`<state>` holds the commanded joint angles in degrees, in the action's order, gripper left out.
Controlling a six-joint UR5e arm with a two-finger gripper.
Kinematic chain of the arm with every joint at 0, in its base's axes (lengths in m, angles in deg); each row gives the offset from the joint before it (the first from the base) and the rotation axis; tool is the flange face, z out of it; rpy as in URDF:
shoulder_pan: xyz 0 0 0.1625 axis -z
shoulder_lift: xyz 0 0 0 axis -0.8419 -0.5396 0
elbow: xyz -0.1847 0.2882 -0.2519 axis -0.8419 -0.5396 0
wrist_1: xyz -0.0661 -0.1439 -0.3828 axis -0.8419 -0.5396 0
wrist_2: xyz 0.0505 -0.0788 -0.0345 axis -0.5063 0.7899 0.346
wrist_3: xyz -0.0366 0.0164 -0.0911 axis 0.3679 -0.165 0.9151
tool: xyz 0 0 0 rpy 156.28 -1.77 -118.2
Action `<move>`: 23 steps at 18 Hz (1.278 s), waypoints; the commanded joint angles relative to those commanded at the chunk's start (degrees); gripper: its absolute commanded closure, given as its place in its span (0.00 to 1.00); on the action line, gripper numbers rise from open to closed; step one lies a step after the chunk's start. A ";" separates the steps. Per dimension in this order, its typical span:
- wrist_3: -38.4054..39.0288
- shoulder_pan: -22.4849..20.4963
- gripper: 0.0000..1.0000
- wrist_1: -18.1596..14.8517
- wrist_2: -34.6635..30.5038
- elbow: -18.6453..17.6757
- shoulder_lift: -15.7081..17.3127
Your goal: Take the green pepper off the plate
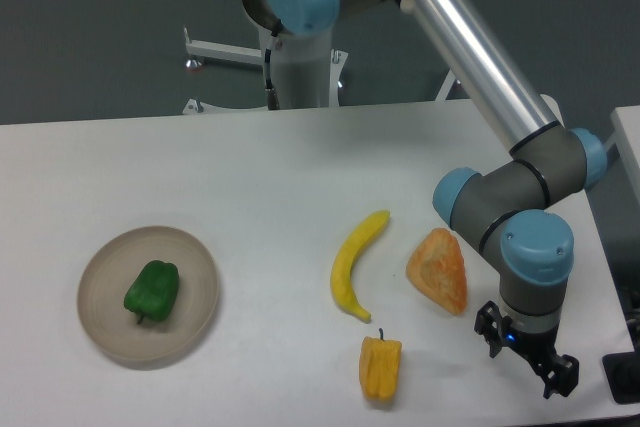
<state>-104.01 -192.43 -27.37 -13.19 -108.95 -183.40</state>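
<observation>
On the plate [100,322], green pepper [152,290] lies well apart from pincer [527,357].

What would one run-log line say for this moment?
gripper: far right, open, empty | green pepper: on plate, left | step: approach not begun

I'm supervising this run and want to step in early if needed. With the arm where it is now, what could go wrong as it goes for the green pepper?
1. The gripper sits at the far side from the green pepper; a low sweep could knock the banana, yellow pepper or orange wedge.
2. The pepper looks glossy and lobed, so the fingers might slip.
3. A push could slide the plate, which lies near the table edge.
</observation>
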 joint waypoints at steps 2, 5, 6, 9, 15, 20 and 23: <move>0.09 0.09 0.00 0.00 0.00 -0.61 0.35; 0.52 0.61 0.00 0.00 0.00 -2.19 1.84; 1.05 0.62 0.00 0.00 0.17 -3.68 2.89; 3.41 1.05 0.00 0.00 2.28 -10.18 7.81; 15.97 4.56 0.00 -1.75 4.13 -20.90 17.39; 32.39 10.27 0.00 -2.55 7.55 -30.91 25.82; 41.28 13.96 0.00 -2.02 9.14 -36.46 29.78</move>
<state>-62.73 -178.47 -29.39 -4.05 -145.41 -153.61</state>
